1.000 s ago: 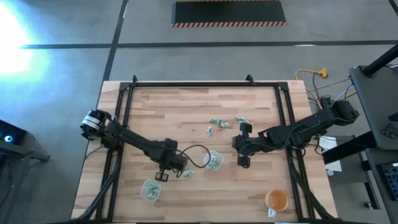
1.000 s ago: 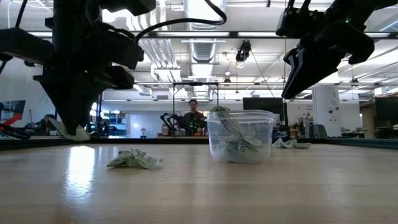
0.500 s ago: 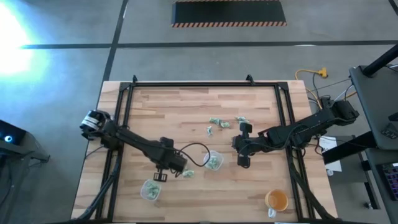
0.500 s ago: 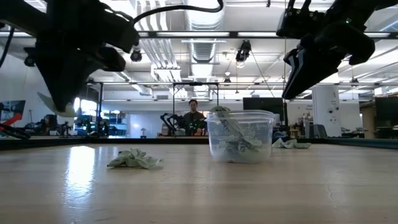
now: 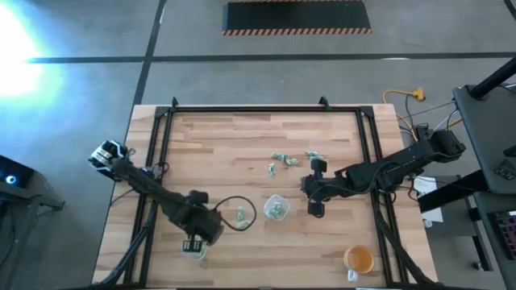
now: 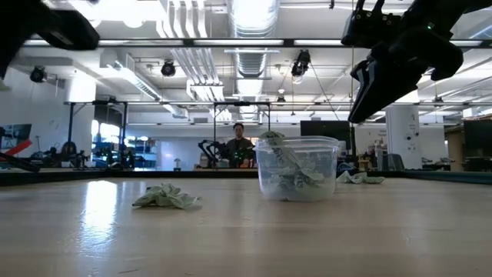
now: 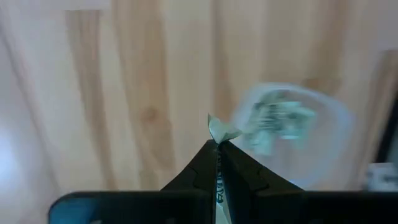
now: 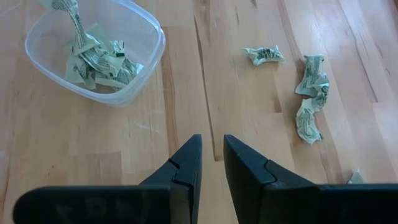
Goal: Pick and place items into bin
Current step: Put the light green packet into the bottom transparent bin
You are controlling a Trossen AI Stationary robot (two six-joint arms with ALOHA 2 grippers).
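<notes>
My left gripper (image 7: 217,144) is closed on a small wrapper (image 7: 219,129), above the cup (image 7: 292,124) near the table's (image 5: 218,145) front left corner. My right gripper (image 8: 211,155) hangs mid-table, jaws slightly apart, holding nothing. Second cup (image 8: 93,53) w/ wrappers is just beside it; loose wrappers (image 8: 310,99) lie nearby.

The high view looks straight down on the table (image 5: 242,137). The low view faces level across it, close to the cup (image 6: 297,168), which the right wrist view shares.
</notes>
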